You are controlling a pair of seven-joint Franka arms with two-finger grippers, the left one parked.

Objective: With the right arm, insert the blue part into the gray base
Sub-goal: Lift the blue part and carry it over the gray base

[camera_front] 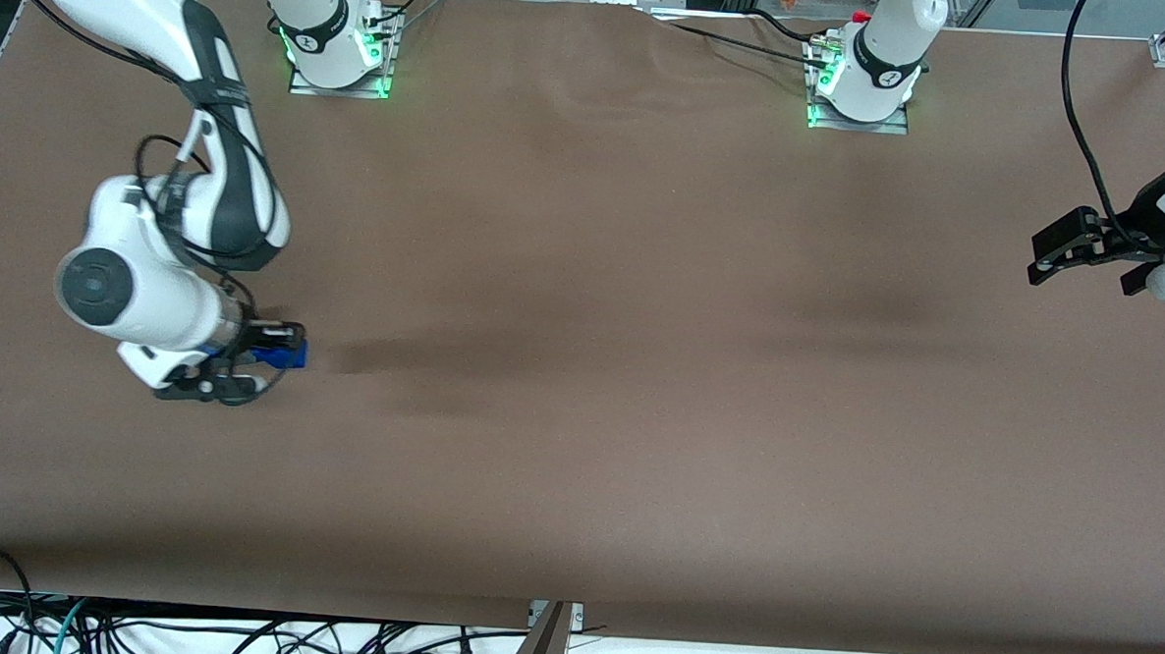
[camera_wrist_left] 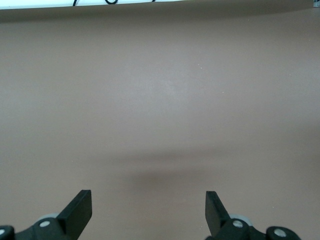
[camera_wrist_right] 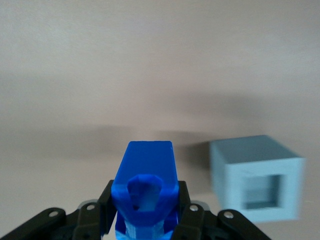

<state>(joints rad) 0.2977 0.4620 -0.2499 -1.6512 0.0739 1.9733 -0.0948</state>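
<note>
Between the pincer's (camera_wrist_right: 145,220) closed fingers sits the blue part (camera_wrist_right: 145,187), gray base (camera_wrist_right: 257,177) nearby.

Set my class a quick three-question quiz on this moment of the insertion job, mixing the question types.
1. True or false: the tool is shut on the blue part.
2. Is the blue part seated in the gray base yet?
3. The base's socket is: A round, B square, C triangular.

Key: 1 true, with the tool beside the gray base. 2 no, the two are apart. 3 B.
</note>
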